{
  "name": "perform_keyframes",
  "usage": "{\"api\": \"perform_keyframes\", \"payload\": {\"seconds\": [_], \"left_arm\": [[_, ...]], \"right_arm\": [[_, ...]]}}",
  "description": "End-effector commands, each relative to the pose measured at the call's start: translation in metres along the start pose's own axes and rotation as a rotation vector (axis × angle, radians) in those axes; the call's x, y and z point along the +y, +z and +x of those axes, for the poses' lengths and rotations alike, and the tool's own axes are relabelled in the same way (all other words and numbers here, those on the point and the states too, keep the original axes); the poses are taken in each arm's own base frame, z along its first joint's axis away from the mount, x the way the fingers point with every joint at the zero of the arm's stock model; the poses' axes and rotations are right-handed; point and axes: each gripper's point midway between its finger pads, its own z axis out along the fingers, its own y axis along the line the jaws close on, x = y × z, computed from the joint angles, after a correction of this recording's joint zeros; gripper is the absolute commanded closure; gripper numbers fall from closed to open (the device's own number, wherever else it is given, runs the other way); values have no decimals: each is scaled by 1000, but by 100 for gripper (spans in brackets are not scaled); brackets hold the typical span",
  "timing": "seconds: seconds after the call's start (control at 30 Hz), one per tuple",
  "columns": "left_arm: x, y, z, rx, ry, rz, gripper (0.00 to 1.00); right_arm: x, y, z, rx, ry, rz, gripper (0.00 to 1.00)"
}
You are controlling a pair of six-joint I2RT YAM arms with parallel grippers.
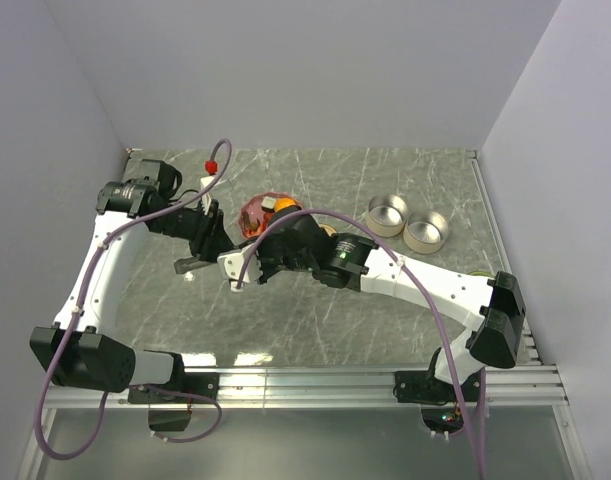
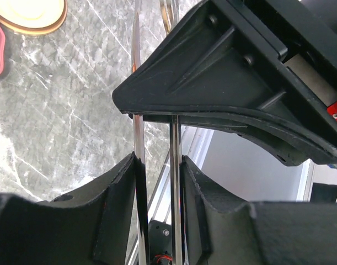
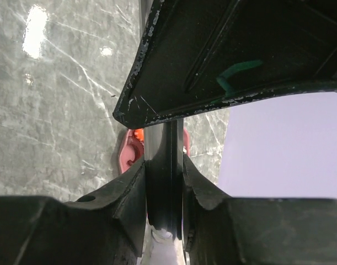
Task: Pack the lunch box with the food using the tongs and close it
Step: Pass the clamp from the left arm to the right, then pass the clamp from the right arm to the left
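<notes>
Grey, white-veined tabletop (image 1: 325,180) spreads under everything we see. On it the two white arms meet left of centre: the left arm (image 1: 97,275) bends in from the left wall and the right arm (image 1: 435,285) reaches across from the right base. Their black wrists sit close together just in front of the pink plate (image 1: 253,216). The tongs (image 2: 176,182) run between the two wrists, near that plate; from above we can hardly pick them out among the black parts. In the left wrist view the left gripper (image 2: 157,163) is partly closed on them, one finger against the outside of each thin metal arm, with a gap between the two arms. In the right wrist view the right gripper (image 3: 164,165) is narrowed onto a dark glossy strip that fills the space between its fingers; we take this for the tongs, gripped. Two round metal tins (image 1: 388,213) stand just beside each other, well right of the plate. Smallest is the food (image 1: 283,207): a round orange piece on the plate's far side.
</notes>
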Motion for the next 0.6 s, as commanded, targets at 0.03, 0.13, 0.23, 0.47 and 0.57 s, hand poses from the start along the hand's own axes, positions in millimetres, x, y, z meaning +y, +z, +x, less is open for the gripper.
{"api": "perform_keyframes", "payload": {"seconds": [0.03, 0.13, 0.23, 0.47, 0.57], "left_arm": [[-14, -1, 2, -9, 47, 32, 59], [-14, -1, 3, -4, 39, 34, 59], [-13, 1, 7, 9, 34, 30, 59], [-6, 4, 14, 41, 14, 16, 56], [-2, 5, 18, 60, 13, 3, 55]], "right_arm": [[-18, -4, -7, 1, -1, 43, 71], [-20, -4, -5, 16, 6, 52, 78], [-23, -4, -2, 28, 3, 74, 89], [-25, -7, -3, 24, -3, 78, 100], [-22, -7, -3, 26, -8, 63, 100]]}}
